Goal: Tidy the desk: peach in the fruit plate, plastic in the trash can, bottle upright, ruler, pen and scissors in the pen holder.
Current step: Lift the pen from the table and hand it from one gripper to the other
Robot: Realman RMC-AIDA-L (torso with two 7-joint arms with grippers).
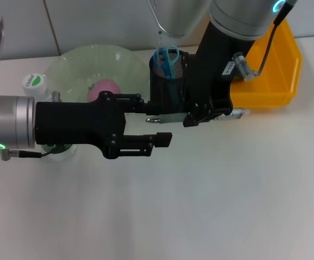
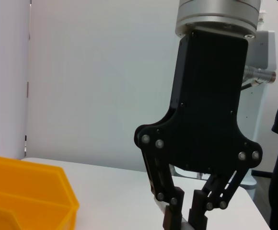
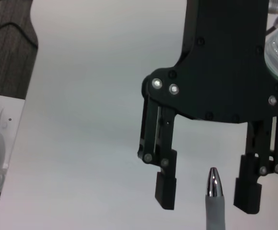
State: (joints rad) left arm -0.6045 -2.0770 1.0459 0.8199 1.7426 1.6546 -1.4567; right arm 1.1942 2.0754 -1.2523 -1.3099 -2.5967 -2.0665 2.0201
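The right gripper (image 1: pixel 192 116) is clenched on the pen (image 1: pixel 238 112), which lies level just beside the pen holder (image 1: pixel 167 81); the scissors (image 1: pixel 168 57) already stand in that holder. The left gripper (image 1: pixel 154 122) is released and holds nothing, next to the fruit plate (image 1: pixel 70 67) with the peach (image 1: pixel 104 89). The trash can (image 1: pixel 279 70) stands behind the right gripper.

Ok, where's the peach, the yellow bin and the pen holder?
peach (image 1: pixel 105 89): head view, on its pink top, in the fruit plate.
yellow bin (image 1: pixel 287 59): head view, on its side wall.
pen holder (image 1: pixel 167 81): head view, on its black mesh wall.
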